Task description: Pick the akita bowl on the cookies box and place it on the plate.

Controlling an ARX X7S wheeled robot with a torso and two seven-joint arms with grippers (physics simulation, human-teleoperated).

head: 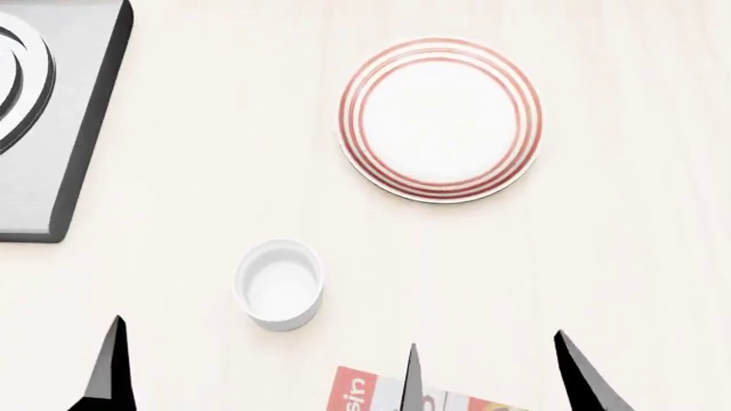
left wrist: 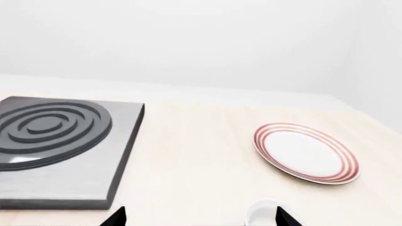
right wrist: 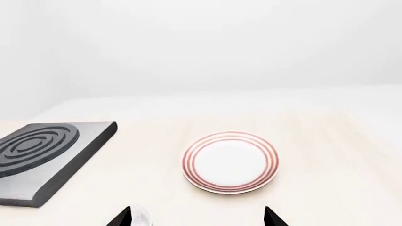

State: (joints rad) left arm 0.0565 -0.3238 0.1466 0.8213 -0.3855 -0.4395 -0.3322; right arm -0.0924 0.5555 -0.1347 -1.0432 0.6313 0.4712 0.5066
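The plate (head: 440,118) is white with red rings and lies bare on the pale table; it also shows in both wrist views (left wrist: 306,153) (right wrist: 230,162). A red-and-white corner of the cookies box (head: 356,394) peeks in at the head view's bottom edge. The akita bowl is out of view. My right gripper (head: 497,385) (right wrist: 197,219) is open with nothing between its fingers, hovering over the box corner on the near side of the plate. My left gripper (left wrist: 202,220) is also open and holds nothing. In the head view only one of its fingertips (head: 112,368) shows, at the bottom left.
A small plain white cup (head: 279,283) (left wrist: 264,212) stands between the grippers, on the near left of the plate. A grey hob slab with raised concentric rings (head: 68,128) (left wrist: 75,155) (right wrist: 47,155) lies at the far left. A white wall rises behind the table.
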